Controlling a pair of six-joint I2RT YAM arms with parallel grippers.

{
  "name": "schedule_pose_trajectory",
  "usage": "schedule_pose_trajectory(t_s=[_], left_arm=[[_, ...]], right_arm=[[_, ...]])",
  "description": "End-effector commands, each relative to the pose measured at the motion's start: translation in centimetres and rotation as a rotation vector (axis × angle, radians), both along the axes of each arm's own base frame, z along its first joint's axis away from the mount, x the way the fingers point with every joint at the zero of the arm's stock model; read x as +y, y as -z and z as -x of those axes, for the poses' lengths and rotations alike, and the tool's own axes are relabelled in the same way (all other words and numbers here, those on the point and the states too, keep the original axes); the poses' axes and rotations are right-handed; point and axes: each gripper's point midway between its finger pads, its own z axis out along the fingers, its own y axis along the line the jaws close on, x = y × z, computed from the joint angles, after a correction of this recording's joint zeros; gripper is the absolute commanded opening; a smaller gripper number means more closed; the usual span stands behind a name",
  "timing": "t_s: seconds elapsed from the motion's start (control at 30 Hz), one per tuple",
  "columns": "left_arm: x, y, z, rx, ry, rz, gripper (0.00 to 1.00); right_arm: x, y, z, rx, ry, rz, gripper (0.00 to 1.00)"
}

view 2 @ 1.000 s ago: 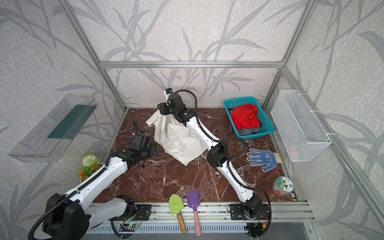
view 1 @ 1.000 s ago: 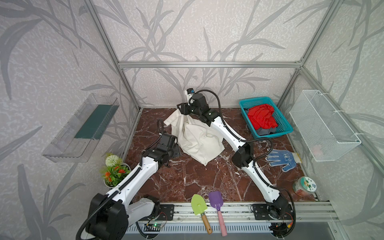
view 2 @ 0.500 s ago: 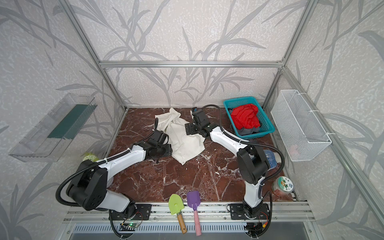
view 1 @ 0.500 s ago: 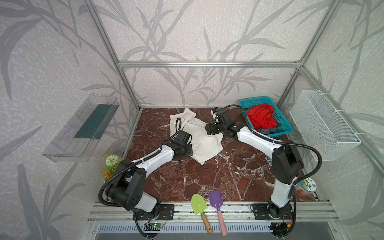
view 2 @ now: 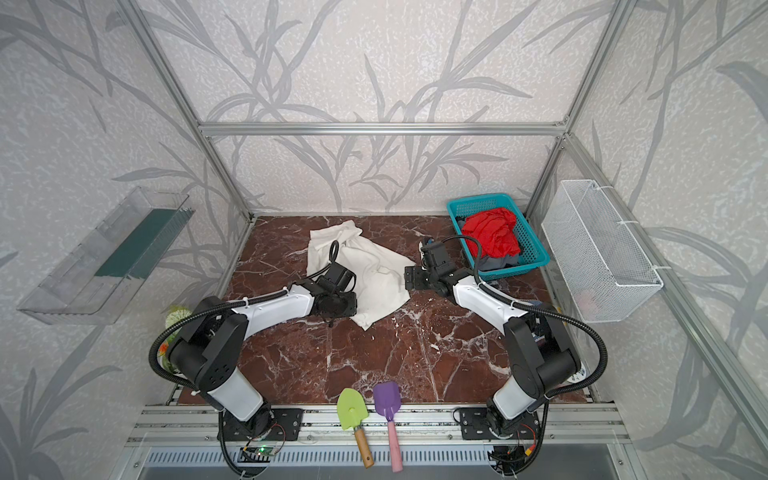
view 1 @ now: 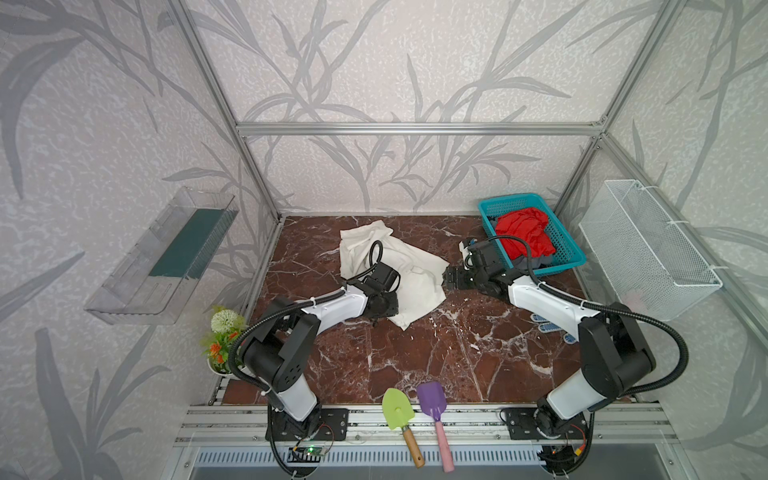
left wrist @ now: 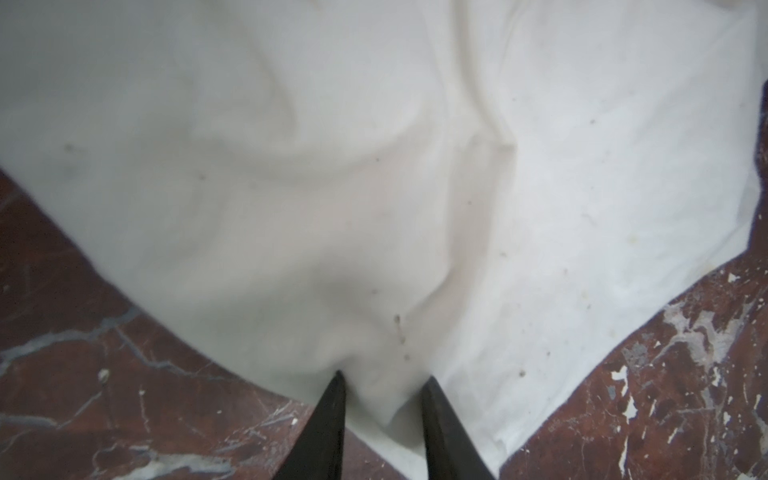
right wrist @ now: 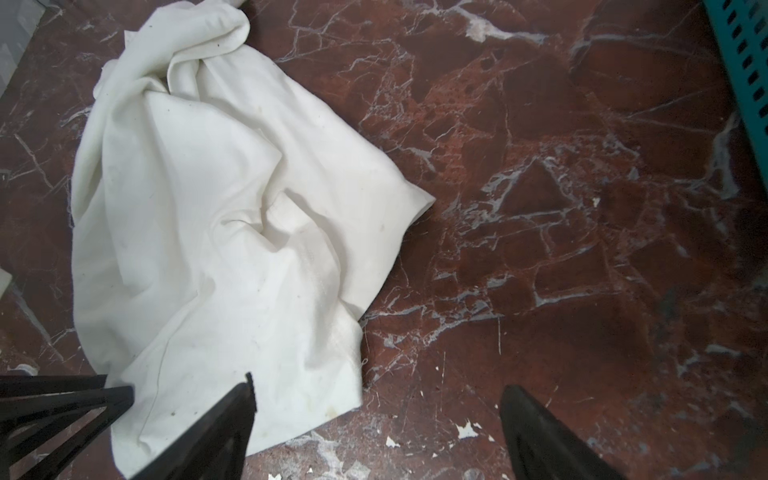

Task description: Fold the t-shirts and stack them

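The cream-white t-shirt (view 1: 415, 272) lies rumpled on the marble tabletop (view 1: 415, 353), between the two claws. The left claw (left wrist: 383, 377) sits at the shirt's near edge. Its fingers (left wrist: 328, 415) stand close together with a bunch of hem between them, and creases run toward the gap. Whether they actually clamp the cloth cannot be told. The right claw (right wrist: 379, 382) is spread wide and holds nothing. It is low over bare marble, just beside the shirt's opposite corner, with one finger at the cloth's edge. On the far side of the right claw from the cream shirt stands a teal basket (view 1: 567, 249). In it, the red t-shirt (view 1: 521, 230) is heaped over the dark grey t-shirt (view 1: 536, 262). Well apart from both claws, at the table's front edge, a green trowel (view 1: 397, 409) and a purple trowel (view 1: 432, 401) lie side by side.
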Motion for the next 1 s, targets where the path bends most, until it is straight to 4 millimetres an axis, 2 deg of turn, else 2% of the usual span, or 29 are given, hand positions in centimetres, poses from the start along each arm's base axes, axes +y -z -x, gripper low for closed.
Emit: schedule_pose_trajectory(t_s=[0.0,0.03,0.1,0.23,0.4,0.47,0.57,0.73,0.8,0.87,0.9,0.97], left_arm=[[0.0,-1.4,-0.3,-0.019,-0.011,0.004,0.13],[0.1,-1.9,-0.3,-0.026,-0.009,0.003,0.06],[0.4,-2.9,-0.1,-0.045,-0.006,-0.005,0.00],[1.4,-5.3,0.0,-0.107,-0.009,-0.020,0.00],[1.9,-7.2,0.4,-0.140,-0.012,-0.020,0.00],[2.1,-8.6,0.6,-0.166,-0.010,-0.008,0.00],[3.2,-12.0,0.9,-0.235,-0.018,-0.023,0.00],[9.9,-18.1,1.6,-0.397,-0.190,-0.240,0.00],[12.3,-19.4,2.0,-0.450,-0.253,-0.300,0.00],[14.9,-19.5,2.6,-0.448,-0.323,-0.328,0.00],[15.8,-19.1,2.8,-0.431,-0.345,-0.330,0.00],[16.7,-18.1,3.2,-0.399,-0.364,-0.322,0.00]], right_arm=[[0.2,-1.6,-0.4,-0.038,-0.007,-0.037,0.92],[0.2,-1.5,-0.4,-0.037,-0.006,-0.035,0.92],[0.2,-1.4,-0.5,-0.037,-0.003,-0.030,0.92],[0.4,-0.8,-0.7,-0.024,-0.008,-0.032,0.92],[0.8,-0.5,-0.9,-0.020,-0.010,-0.047,0.92],[0.8,-0.3,-1.0,-0.017,-0.011,-0.045,0.92],[1.2,-0.1,-1.1,-0.002,-0.025,-0.055,0.91],[2.5,0.7,-0.5,0.046,-0.068,-0.081,0.88],[2.9,1.2,-0.3,0.055,-0.083,-0.074,0.88],[3.6,1.8,-0.2,0.073,-0.101,-0.067,0.88],[4.0,2.7,-0.1,0.097,-0.112,-0.055,0.87],[5.0,3.6,0.2,0.129,-0.142,-0.040,0.84]])
